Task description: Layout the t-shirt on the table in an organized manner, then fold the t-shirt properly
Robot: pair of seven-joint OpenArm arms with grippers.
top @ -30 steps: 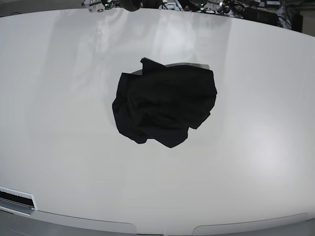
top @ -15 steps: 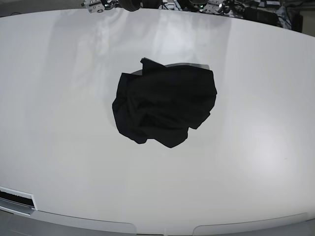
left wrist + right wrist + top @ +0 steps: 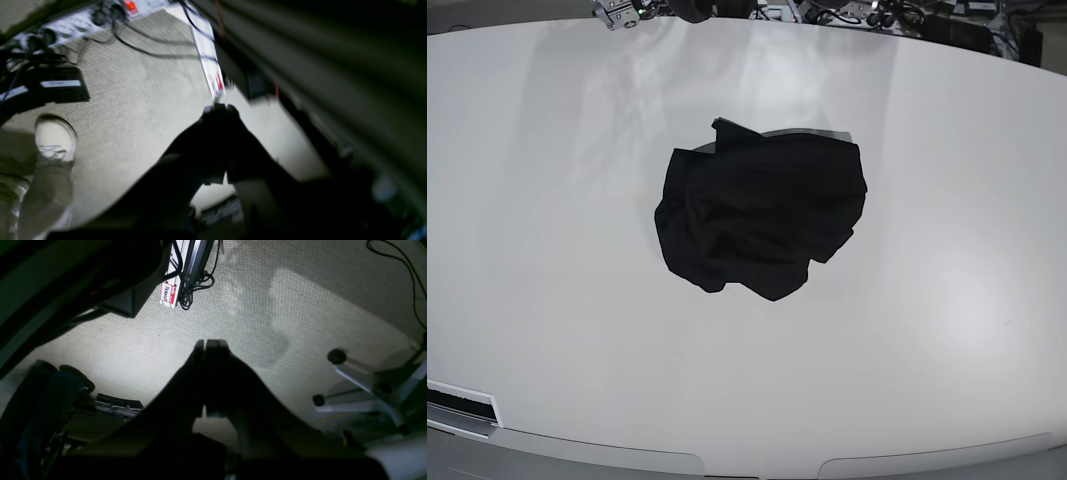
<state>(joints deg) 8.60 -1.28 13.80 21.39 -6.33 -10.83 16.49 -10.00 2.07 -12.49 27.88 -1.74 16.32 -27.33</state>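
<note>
Honestly, almost nothing has changed over the last second: the t-shirt (image 3: 760,215) lies in the same crumpled heap near the middle of the desk (image 3: 547,260), with the same outline, the same little flap poking up at its far edge and the same folds bunched toward my left side. Only some clutter beyond the far edge of the desk seems to sit a touch differently. For the task that means I have not begun; the shirt is neither laid out nor folded, and the whole spreading job is ahead of me

My hands are nowhere above the desk. My left hand (image 3: 218,108) points down at carpeted floor, its dark fingers pressed together at the tips with nothing between them; the view is blurred, so it may be moving. A power strip (image 3: 63,28), cables and someone's pale shoe (image 3: 55,138) show beneath it. My right hand (image 3: 211,343) is likewise closed and empty, hanging over the carpet with a chair base (image 3: 363,383) off to one side and a labelled strip (image 3: 168,293) farther out

So the shirt is well apart from both hands, on the desk surface while they hang outside it at about its level. As I judge it, both arms must rise and reach in over the desk, opening on the way, before I can pinch an edge; picking out a hem or shoulder seam in that black bundle looks hard
</note>
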